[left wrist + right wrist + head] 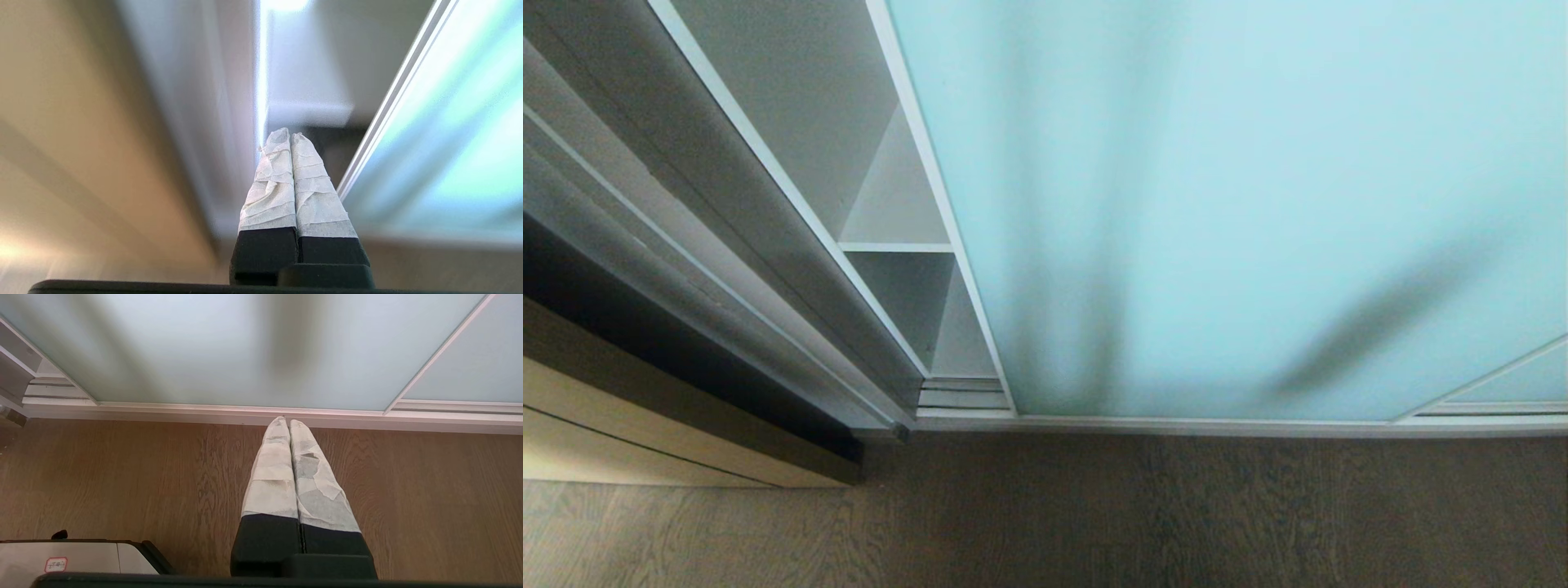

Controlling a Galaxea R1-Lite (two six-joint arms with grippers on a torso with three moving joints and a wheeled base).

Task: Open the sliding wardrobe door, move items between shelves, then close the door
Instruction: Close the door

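The sliding wardrobe door (pixel 1217 204), frosted aqua glass in a slim silver frame, fills most of the head view; its left edge stands a little off the wardrobe's side, leaving a narrow gap. White shelves (pixel 894 246) show through that gap. No items are in view. My left gripper (pixel 289 136) is shut and empty, pointing at the gap beside the door's frame (pixel 392 102). My right gripper (pixel 284 421) is shut and empty, hanging over the floor in front of the door (pixel 245 347). Neither arm shows in the head view.
A brown wood-grain floor (pixel 1135 514) runs along the silver bottom track (pixel 1176 425). A tan wooden door (pixel 621 425) stands at the left. A second glass panel (pixel 1511 380) overlaps at the right. Part of the robot's base (pixel 77 557) shows near the right gripper.
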